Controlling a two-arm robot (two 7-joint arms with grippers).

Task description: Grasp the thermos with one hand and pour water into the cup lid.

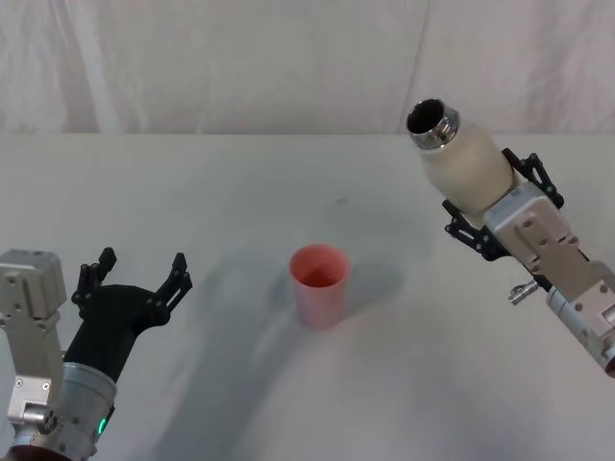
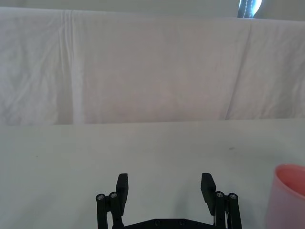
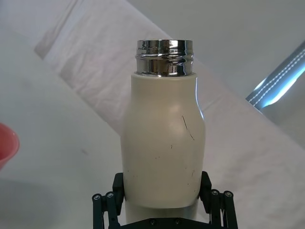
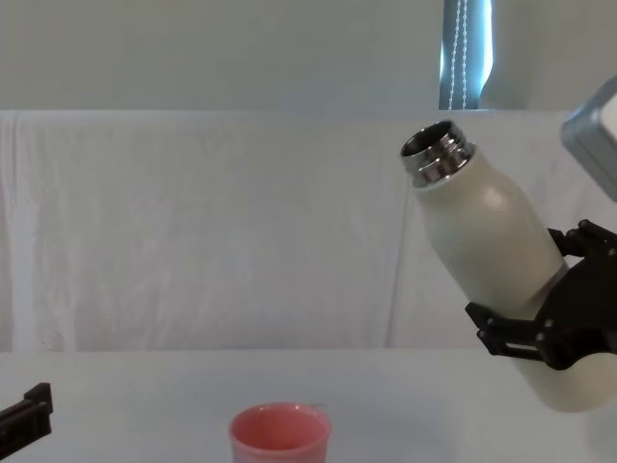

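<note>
Black left gripper: nearest the robot, low on its left side, just above the desk; its fingers are spread wide apart with nothing between them, and in the left wrist view they point across the bare desk toward the cloth backdrop.
Pink cup lid: upright on the desk near the middle, open rim up, between the two arms and well apart from both; it stands to the right of the left gripper and shows at the edge of the left wrist view and low in the chest view.
Right gripper: raised off the desk on the robot's right, closed around the lower body of the thermos, black fingers pressed against both sides of it.
Thermos: cream-white body held in the air, tilted so its neck leans up and toward the robot's left, in the direction of the cup lid; its mouth is higher than the cup lid and off to the right of it, not over it.
Steel neck: shiny, threaded, uncapped, the dark opening visible from the head view.
White cloth backdrop: hangs behind the far edge of the desk.
</note>
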